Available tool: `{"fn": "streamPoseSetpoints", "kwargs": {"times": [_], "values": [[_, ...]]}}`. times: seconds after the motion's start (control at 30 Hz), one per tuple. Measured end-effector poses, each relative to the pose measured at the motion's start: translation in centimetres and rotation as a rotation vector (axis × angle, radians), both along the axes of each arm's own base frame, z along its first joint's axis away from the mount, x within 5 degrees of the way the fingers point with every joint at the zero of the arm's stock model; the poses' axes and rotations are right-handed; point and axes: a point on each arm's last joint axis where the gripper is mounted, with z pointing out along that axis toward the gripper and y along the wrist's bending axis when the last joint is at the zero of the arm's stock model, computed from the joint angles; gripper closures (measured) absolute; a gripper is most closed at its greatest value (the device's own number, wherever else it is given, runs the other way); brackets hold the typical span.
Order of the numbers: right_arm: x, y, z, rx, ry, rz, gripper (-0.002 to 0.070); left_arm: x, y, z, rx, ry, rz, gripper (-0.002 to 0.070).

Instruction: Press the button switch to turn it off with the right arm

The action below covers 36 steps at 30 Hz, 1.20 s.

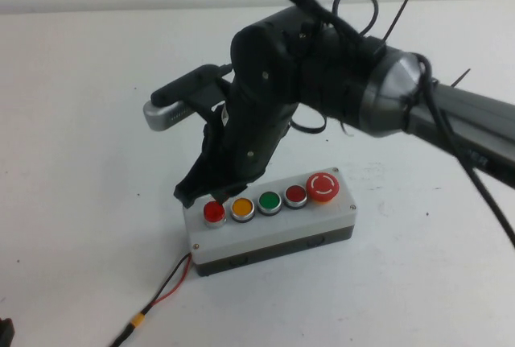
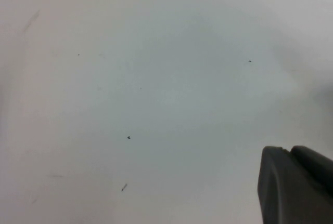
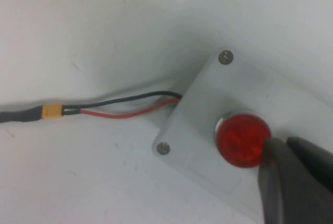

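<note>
The button switch (image 1: 214, 212) is seen as a small round bright-red translucent button with a silver rim, set at the robot's-left end of a grey box (image 1: 322, 216) lying on the white table (image 1: 80, 162). In the right wrist view the button switch (image 3: 242, 140) is shown bright red. The right arm (image 1: 338, 73), bulky and black with a silver-grey wrist section, is reached in from the right and bent down over the box. The right gripper (image 1: 193, 190) is held at the button's edge, touching or almost touching it. The left gripper (image 2: 296, 187) is held over bare table.
</note>
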Motion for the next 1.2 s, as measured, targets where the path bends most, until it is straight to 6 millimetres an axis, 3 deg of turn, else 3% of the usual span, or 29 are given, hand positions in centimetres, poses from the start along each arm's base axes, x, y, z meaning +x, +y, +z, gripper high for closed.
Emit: {"fn": "streamPoseSetpoints", "kwargs": {"times": [0.3,0.5,0.6,0.9,1.07,1.2], "values": [[-4.4,-4.8,11.1,0.115,-0.137,0.028,0.0692,0.0,0.0,0.0,0.0,0.0,0.0,0.0677],[-8.8,-9.8,15.5,0.175,-0.206,0.024,0.0692,0.0,0.0,0.0,0.0,0.0,0.0,0.0677],[-11.4,-12.7,15.8,0.193,-0.212,0.004,0.0692,0.0,0.0,0.0,0.0,0.0,0.0,0.0677],[-19.2,-21.5,12.2,0.244,-0.27,-0.023,0.0692,0.0,0.0,0.0,0.0,0.0,0.0,0.0677],[-21.7,-24.5,9.6,0.218,-0.285,-0.025,0.0692,0.0,0.0,0.0,0.0,0.0,0.0,0.0677],[-22.0,-25.5,7.7,0.173,-0.315,-0.031,0.0692,0.0,0.0,0.0,0.0,0.0,0.0,0.0677]]}}
